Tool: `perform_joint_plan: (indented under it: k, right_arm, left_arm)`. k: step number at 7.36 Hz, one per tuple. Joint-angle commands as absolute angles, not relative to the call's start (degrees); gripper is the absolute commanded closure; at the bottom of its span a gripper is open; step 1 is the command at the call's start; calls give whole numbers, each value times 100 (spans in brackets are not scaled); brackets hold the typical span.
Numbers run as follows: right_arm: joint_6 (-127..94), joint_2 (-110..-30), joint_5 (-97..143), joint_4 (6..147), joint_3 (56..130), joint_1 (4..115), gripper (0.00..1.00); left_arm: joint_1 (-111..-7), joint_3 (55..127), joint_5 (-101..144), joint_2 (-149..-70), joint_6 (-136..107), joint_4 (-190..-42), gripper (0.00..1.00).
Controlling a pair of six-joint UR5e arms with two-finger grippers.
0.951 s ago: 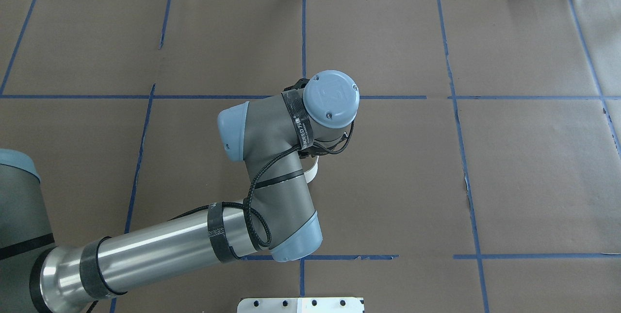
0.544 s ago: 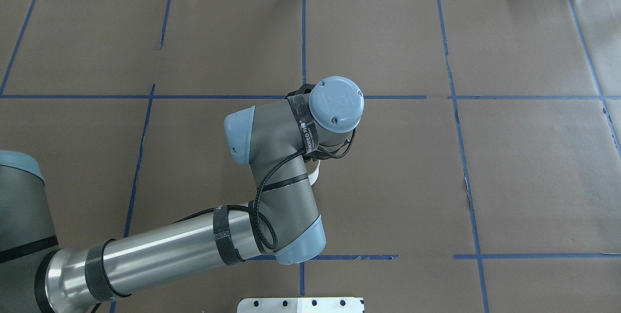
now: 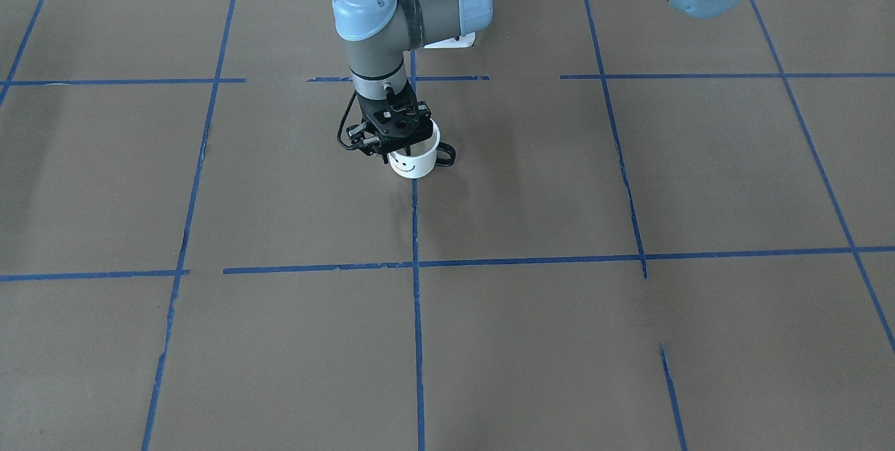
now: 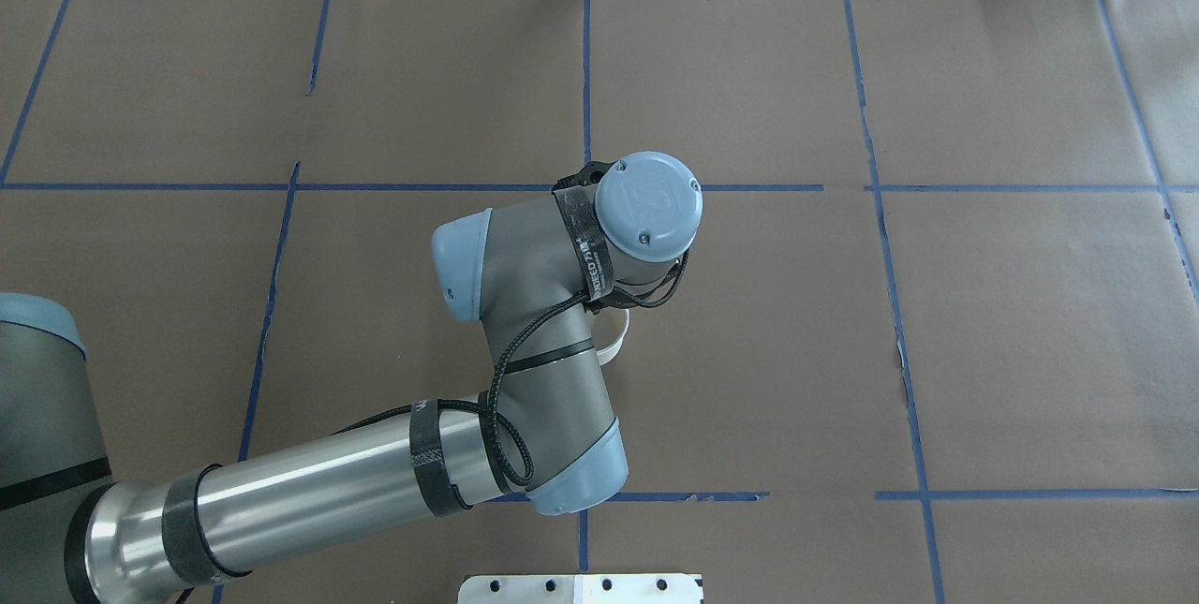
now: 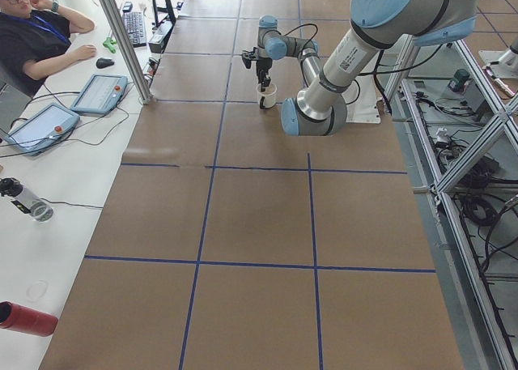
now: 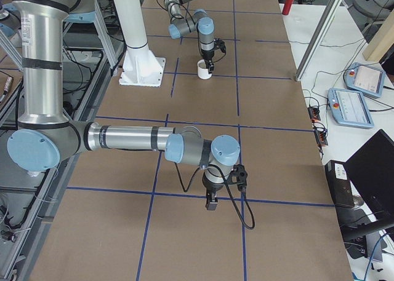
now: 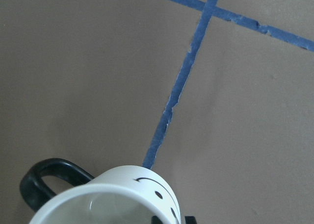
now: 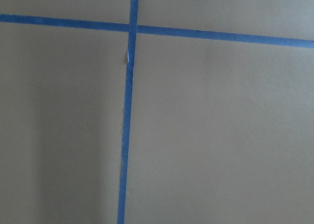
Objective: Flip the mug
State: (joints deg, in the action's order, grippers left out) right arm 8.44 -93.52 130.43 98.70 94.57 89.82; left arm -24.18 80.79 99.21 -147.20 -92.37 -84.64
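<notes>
A brown paper-covered bench (image 3: 629,339), marked into squares with blue tape (image 3: 417,241), fills the frame. Near its middle, the left tool (image 3: 407,145) points straight down onto a small white mug (image 3: 414,164). The mug sits mouth-up with its black smiley face (image 3: 404,163) the right way round, at or just above the bench surface beside a tape line; which of the two cannot be told. The left tool is opening around the mug's wall at the rolled rim (image 7: 105,185), one finger inside and one outside. The thin black loop handle (image 3: 445,155) sticks out sideways, free of the tool.

The right tool (image 6: 211,203) hangs low over bare bench well apart from the mug; whether it is spread or pressed together cannot be told.

The mug looks light, stiff and glossy, so probably slippery. A grip across the wall just under the rim seems surest, since the rolled edge may catch the fingers. The thin handle would likely twist.
</notes>
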Motion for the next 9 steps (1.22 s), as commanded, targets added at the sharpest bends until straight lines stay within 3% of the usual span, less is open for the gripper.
perform_joint_plan:
  k: [1, 4, 9]
  right_arm:
    - [844, -9352, 13043, 9870, 9457, 8982, 0]
    - [844, -9352, 13043, 9870, 9457, 8982, 0]
    - [844, -9352, 13043, 9870, 9457, 8982, 0]
  left_arm:
    - [-2461, 9124, 9791, -14364, -8618, -8281, 0]
    - [-3502, 10772, 9956, -13328, -6969, -8103, 0]
    - [-6699, 11057, 12544, -11281, -2514, -8200, 0]
